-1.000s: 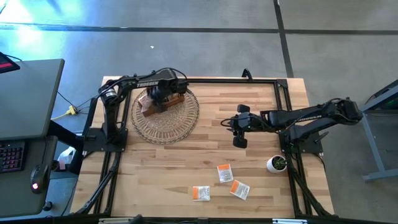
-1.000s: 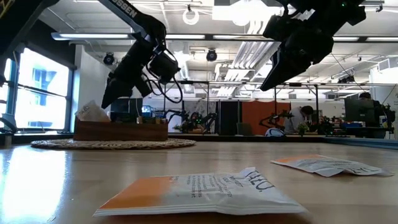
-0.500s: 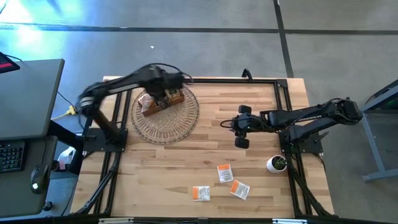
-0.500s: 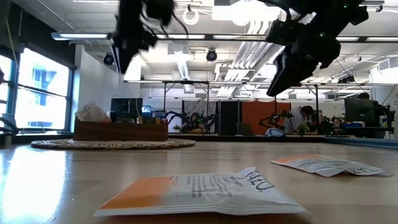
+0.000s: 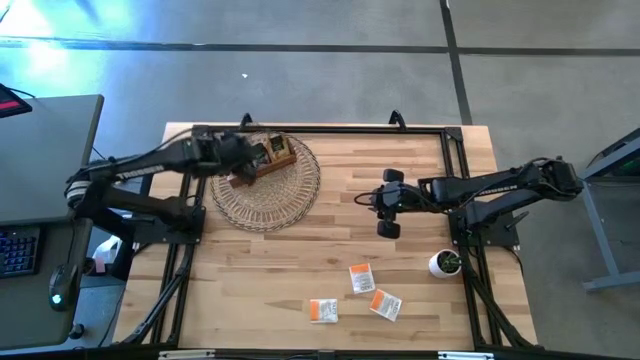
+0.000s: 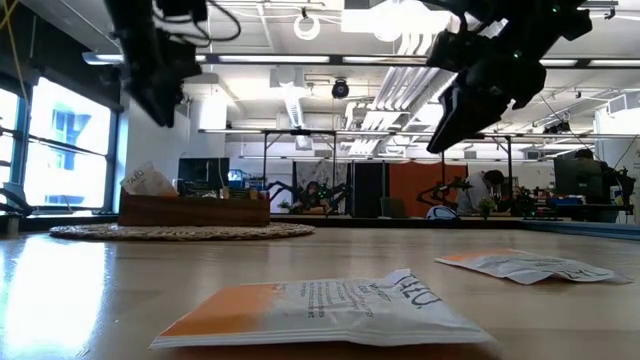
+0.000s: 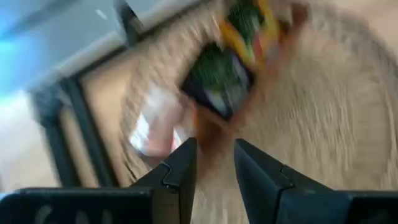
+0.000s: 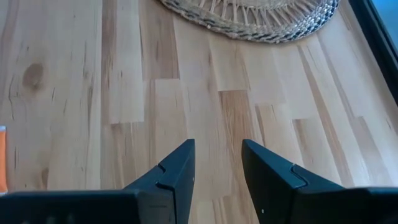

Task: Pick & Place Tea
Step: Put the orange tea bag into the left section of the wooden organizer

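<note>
Tea sachets still to be moved: three of them, white with orange print, lie loose on the wood table [image 5: 300, 270] near its front edge: one [image 5: 361, 279], one [image 5: 386, 304] and one [image 5: 323, 311]. They're clustered but apart from each other, each lying flat, and being roughly square none has much of a long axis to line up with.

The right gripper [image 5: 385, 212] hangs over mid-table, and the trio sits on the near-edge side of it, not far off, with the first sachet the closest of the three. In its wrist view the fingers [image 8: 177, 171] stand a little apart with nothing between them, bare planks under them and the rim of the woven mat [image 8: 261, 22] ahead. So it points toward the mat, while the sachets lie off to the side of where it's aimed.

The left gripper [image 5: 238, 157] is way over at the wooden box [image 5: 262, 160] on the mat, well apart from the loose sachets. Its fingers [image 7: 180, 171] show a narrow gap, empty, with dark and white sachets in the box beyond.

My guess: right arm is clearly the nearer one, and it needs to swing toward the front edge and drop flat onto that nearest sachet.
</note>
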You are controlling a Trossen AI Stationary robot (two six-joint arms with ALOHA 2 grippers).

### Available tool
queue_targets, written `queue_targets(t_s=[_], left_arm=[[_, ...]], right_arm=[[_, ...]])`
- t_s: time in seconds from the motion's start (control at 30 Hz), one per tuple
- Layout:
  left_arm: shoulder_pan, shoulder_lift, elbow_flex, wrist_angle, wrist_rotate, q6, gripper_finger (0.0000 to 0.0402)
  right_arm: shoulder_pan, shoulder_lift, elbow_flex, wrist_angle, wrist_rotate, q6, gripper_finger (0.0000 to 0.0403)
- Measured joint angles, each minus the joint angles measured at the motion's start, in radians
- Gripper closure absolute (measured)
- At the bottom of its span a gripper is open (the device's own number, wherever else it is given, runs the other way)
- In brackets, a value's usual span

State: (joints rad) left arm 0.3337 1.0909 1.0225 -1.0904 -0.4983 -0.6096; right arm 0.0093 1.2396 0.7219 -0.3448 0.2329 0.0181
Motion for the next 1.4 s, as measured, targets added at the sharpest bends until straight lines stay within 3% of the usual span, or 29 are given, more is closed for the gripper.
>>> queue_targets(t_s=[0.13, 0.3, 0.43, 1.17, 1.4], left_arm=[[-0.001, -0.01, -0.145, 0.117, 0.069, 0.0, 0.0298], [0.0, 0.018, -0.223, 0.189, 0.014, -0.001, 0.0298], [-0.001, 0.03, -0.226, 0.184, -0.041, -0.002, 0.0298], [-0.001, 0.03, -0.227, 0.102, -0.133, -0.084, 0.0298], [-0.001, 0.03, -0.323, 0.159, -0.133, -0.158, 0.0298]], right_arm=[[0.0, 0.0, 0.0, 0.017, 0.0, -0.007, 0.0274], [0.0, 0.0, 0.0, 0.033, 0.0, -0.025, 0.0274], [0.0, 0.0, 0.0, 0.036, 0.0, -0.027, 0.0274], [0.0, 0.0, 0.0, 0.035, 0.0, -0.026, 0.0274], [0.0, 0.0, 0.0, 0.035, 0.0, -0.023, 0.0274]])
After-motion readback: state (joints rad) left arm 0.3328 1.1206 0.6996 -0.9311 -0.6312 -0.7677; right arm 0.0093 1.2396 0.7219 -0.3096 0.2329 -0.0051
